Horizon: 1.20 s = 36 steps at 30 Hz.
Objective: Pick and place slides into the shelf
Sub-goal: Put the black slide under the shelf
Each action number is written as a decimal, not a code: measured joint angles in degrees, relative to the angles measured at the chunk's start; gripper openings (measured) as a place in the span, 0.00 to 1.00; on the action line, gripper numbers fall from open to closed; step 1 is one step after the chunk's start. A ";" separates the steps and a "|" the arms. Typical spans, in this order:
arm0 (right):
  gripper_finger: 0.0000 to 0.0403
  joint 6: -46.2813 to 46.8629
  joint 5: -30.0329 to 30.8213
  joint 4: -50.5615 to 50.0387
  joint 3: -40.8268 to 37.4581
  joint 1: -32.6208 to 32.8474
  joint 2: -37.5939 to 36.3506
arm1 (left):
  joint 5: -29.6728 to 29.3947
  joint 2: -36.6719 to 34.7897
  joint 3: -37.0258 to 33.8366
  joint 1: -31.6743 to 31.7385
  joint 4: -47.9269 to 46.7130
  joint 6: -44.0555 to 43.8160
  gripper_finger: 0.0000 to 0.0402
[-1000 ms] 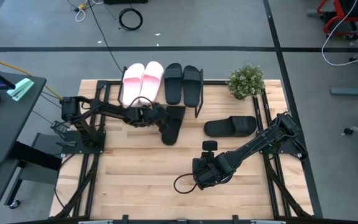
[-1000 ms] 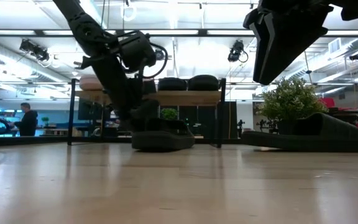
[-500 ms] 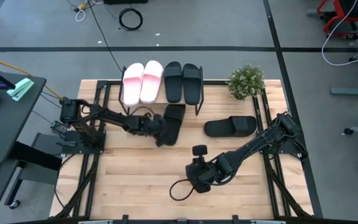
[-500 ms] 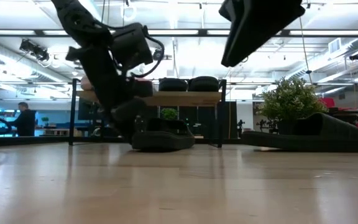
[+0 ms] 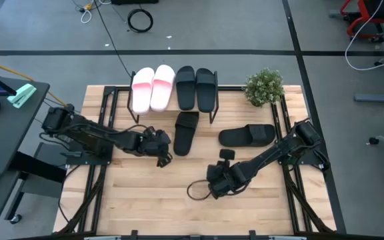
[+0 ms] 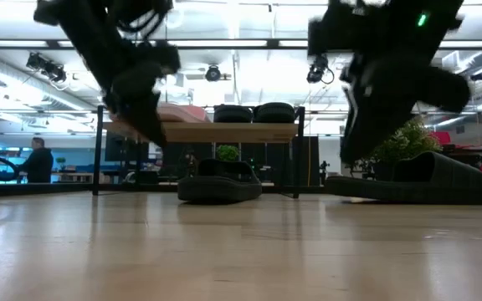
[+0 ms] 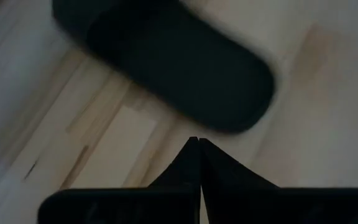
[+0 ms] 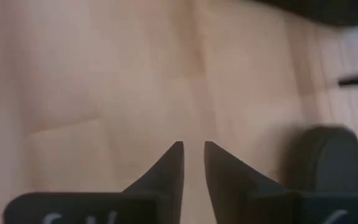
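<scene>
Slides are the job: four already sit in a row on the top board of the shelf [image 5: 172, 109] at the desk's far edge, a pale pink pair [image 5: 153, 87] on the left and a black pair [image 5: 196, 87] beside it. Two black ones are still on the desk [image 5: 152, 200]. One black slide [image 5: 186, 132] lies lengthwise with its far end reaching between the shelf's front legs; the low view shows it flat on the wood below the top board. The other, the loose slide [image 5: 247, 135], lies crosswise to the right, near the potted plant [image 5: 264, 87] at the far right corner.

Left gripper [image 5: 160, 143] hangs just beside the near end of the first black slide, holding nothing; its wrist view shows the fingers pressed together with the slide [image 7: 173, 68] ahead. Right gripper [image 5: 219, 181] hovers over bare desk nearer the front, well apart from the loose slide, empty, fingers parted only by a narrow slit [image 8: 193, 168].

Judging from this, the lengthwise slide is the likely next pick. It would go best if the right gripper spread wide first, came down across the strap or the side wall rather than the flat sole, closed firmly, lifted clear, and set the slide level under the top board.
</scene>
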 joint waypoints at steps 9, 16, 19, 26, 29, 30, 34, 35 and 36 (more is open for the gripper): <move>0.02 -7.79 3.60 24.01 -7.14 -7.78 0.00 | -0.39 -5.73 0.04 -1.19 3.62 7.69 0.04; 0.01 -12.79 3.95 27.64 -7.30 -17.51 0.07 | -0.44 -6.72 0.02 -1.63 3.86 8.57 0.01; 0.01 -13.92 3.28 28.93 -7.30 -20.92 0.07 | -0.40 -6.72 0.00 -1.67 3.93 8.96 0.03; 0.01 -13.90 -2.99 31.98 -7.30 -26.90 0.63 | -0.41 -6.70 0.00 -1.95 3.49 9.02 0.02; 0.00 -13.91 -5.24 34.32 -7.18 -28.15 1.51 | -0.37 -6.70 0.00 -2.04 3.38 9.44 0.01; 0.00 -13.94 -5.84 34.17 -7.21 -28.35 1.79 | -0.36 -6.70 0.00 -2.04 3.35 9.44 0.01; 0.00 -15.37 -5.08 35.88 -7.26 -28.37 3.34 | -0.40 -6.68 0.00 -2.02 2.88 9.63 0.04; 0.00 -15.36 -4.89 37.05 -7.24 -28.38 3.67 | -0.39 -6.68 0.00 -2.02 2.83 9.63 0.05; 0.00 -15.24 -5.03 37.79 -7.22 -28.36 3.89 | -0.40 -6.63 0.00 -2.02 2.66 9.63 0.05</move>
